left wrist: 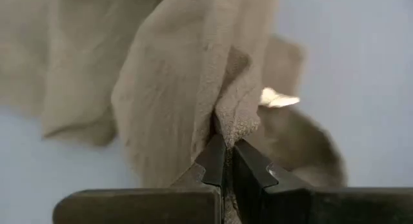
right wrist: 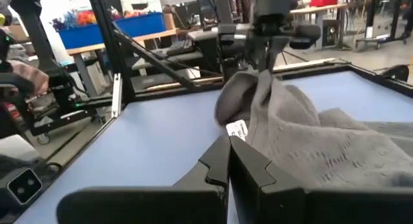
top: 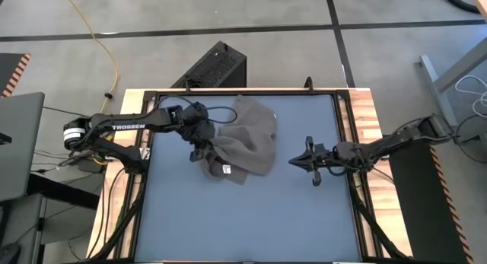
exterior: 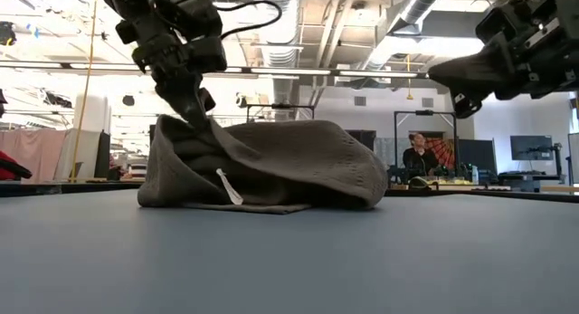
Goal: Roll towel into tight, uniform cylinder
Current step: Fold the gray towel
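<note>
No roll started: towel (top: 245, 144) sits crumpled in a heap on the table's (top: 251, 218) far part, just left of centre, left gripper (top: 204, 142) pinching a fold and lifting it, right gripper (top: 298, 162) closed, empty, hovering beside it, so flattening and rolling remain.

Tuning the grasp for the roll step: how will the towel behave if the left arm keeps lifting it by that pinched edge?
Likely floppy: the towel hangs in loose folds from the left gripper, shut on one edge. It will probably drag and bunch, not lift flat, since most of it lies heaped on the table. It looks thin and light. The right gripper waits clear of it.
</note>
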### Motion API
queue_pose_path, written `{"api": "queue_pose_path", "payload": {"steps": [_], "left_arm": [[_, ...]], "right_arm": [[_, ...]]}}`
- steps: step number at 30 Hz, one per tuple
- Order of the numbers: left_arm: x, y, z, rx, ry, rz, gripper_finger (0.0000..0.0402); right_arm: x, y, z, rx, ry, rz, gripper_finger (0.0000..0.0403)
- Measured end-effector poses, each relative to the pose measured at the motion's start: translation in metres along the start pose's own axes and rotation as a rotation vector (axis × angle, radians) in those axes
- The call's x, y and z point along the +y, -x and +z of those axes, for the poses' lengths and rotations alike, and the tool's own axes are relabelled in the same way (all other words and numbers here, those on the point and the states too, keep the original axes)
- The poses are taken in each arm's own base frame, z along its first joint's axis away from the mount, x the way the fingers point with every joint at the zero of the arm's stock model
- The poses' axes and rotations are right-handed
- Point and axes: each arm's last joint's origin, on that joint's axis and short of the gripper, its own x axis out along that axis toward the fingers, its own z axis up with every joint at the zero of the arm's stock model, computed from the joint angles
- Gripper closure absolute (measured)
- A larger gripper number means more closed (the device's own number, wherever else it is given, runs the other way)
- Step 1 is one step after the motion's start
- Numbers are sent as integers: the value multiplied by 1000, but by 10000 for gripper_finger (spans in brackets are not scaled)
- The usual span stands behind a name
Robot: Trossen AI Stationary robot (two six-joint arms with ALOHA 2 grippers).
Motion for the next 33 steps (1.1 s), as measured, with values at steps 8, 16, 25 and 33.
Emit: {"api": "queue_pose_path", "payload": {"steps": [8, 16, 25, 33], "left_arm": [[0, 0, 0, 5, -29, 8, 401], [0, 0, 0, 6, -44, 11, 401], [0, 0, -2, 24, -62, 7, 401], [-1, 0, -3, 30, -60, -5, 400]], "right_arm": [[1, -27, -11, 126, 18, -24, 367], [5, -71, -21, 247, 88, -40, 365], [14, -106, -23, 438, 173, -84, 320], [12, -107, 4, 629, 96, -278, 261]]}}
